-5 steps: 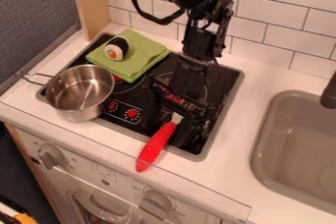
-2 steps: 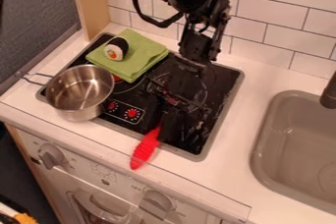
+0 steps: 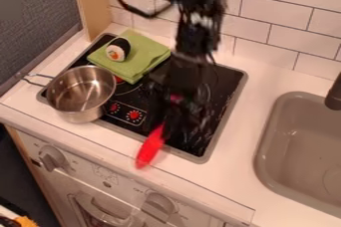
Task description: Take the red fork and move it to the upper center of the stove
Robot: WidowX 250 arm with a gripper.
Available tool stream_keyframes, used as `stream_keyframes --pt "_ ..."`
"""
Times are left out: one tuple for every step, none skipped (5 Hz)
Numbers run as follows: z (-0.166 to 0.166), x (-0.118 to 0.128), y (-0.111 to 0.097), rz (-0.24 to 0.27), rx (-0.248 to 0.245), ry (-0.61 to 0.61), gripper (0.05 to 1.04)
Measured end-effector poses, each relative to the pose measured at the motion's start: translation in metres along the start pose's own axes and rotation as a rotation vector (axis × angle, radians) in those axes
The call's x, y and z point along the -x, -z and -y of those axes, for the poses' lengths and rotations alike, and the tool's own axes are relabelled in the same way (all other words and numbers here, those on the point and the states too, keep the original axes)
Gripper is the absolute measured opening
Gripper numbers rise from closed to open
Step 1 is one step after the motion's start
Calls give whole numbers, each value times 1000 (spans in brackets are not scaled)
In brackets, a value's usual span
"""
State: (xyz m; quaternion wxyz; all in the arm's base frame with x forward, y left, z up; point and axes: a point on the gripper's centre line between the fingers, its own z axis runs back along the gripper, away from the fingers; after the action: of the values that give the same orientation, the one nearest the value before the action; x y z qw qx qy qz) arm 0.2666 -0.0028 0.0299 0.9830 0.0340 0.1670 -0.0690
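The black gripper (image 3: 174, 124) hangs low over the front right part of the black stove (image 3: 223, 89), dark against dark, and how its fingers stand is hard to make out. From beneath it the red fork handle (image 3: 150, 147) sticks out toward the counter's front edge, past the stove's rim. The fork's head is hidden by the gripper, so I cannot tell whether it is held.
At the stove's left side stands a metal pot (image 3: 81, 93). A green cloth (image 3: 136, 54) with a sushi piece (image 3: 118, 49) on it lies at the back left. To the right is a grey sink (image 3: 303, 146) with a dark faucet (image 3: 334, 94).
The arm has shifted left. The red handle first moved left and toward the front as more of the fork was covered, then slightly right and back.
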Motion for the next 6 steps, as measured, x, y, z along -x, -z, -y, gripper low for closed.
stream_keyframes --pt "-20 -9 -20 231 11 -105 336" --pt "-35 -25 -21 328 15 -152 336" --pt "-46 -52 -15 293 7 -142 336" --pt "-67 -83 -19 293 30 -158 326" --pt "-80 -110 -25 291 46 -136 297" --pt "-84 -118 -31 307 34 -112 175"
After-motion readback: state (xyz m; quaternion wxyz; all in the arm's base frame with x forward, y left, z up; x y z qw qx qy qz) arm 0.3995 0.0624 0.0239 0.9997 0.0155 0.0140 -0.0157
